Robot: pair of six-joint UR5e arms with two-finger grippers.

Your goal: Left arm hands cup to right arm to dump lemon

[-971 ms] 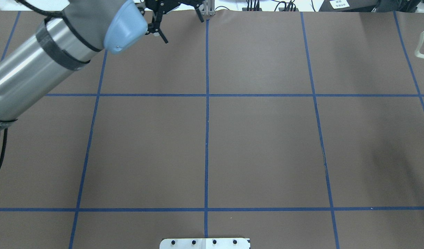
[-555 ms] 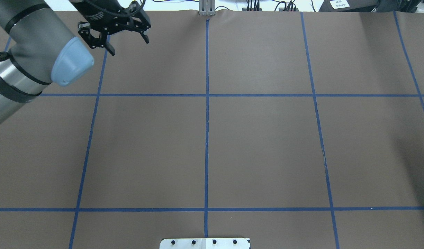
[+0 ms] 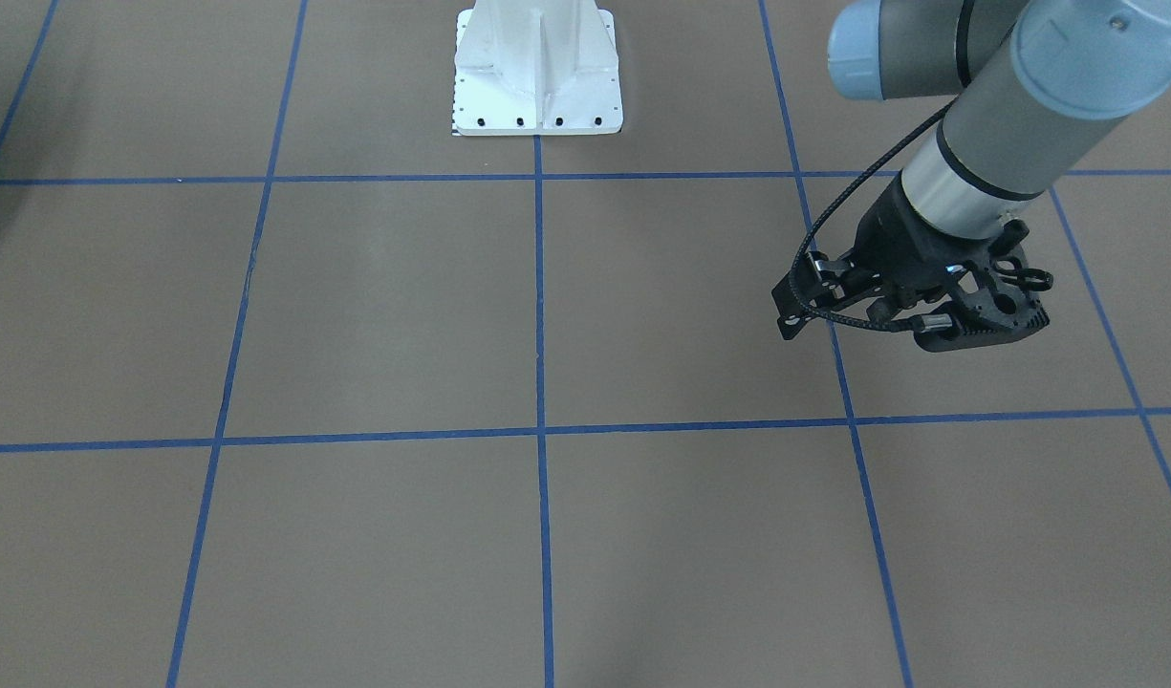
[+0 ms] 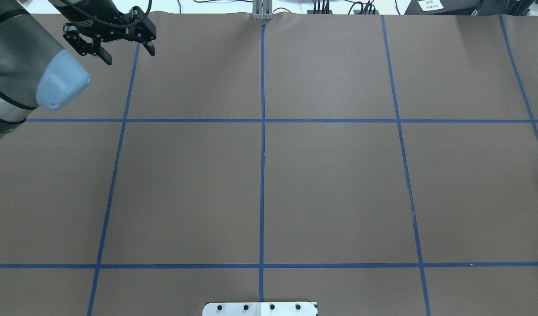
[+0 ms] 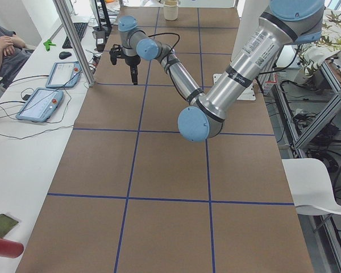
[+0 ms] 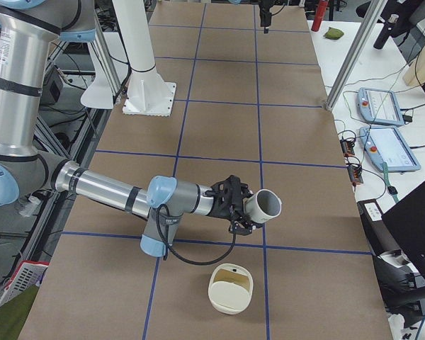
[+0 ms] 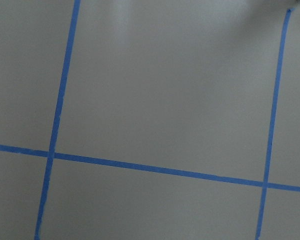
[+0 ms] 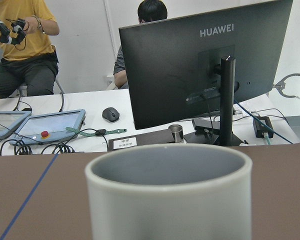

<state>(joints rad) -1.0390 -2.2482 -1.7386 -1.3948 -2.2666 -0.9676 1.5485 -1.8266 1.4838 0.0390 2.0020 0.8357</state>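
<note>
left jaws: the left gripper [image 4: 130,57] has its two fingers spread wide, tips aimed down at the brown mat [image 4: 330,184], right by a blue tape line [image 4: 127,87] in the far left part of the grid
left wrist: bulky black bracket with a braided cable looped round it; the wrist cam just sees mat and tape
left arm [image 5: 173,71]: forearm reaches from the elbow out toward the operators' side; elbow bent hard over the table; upper arm climbs steeply back up to the shoulder
right jaws: the right gripper [image 6: 242,209] has its fingers clamped on the cup; only the side cam catches it
cup [image 6: 263,206]: sits at the tip of that gripper, out at the robot's right end of the table; looks about upright in the wrist cam, grey inside, rim across the bottom of the shot
right arm [image 6: 103,188]: forearm lies nearly flat over the mat; wrist turned so the gripper faces the monitor [image 8: 205,65]; upper arm stands straight up
nearby: cream round container [image 6: 230,287] on the mat just beside the cup, not touching it
</note>
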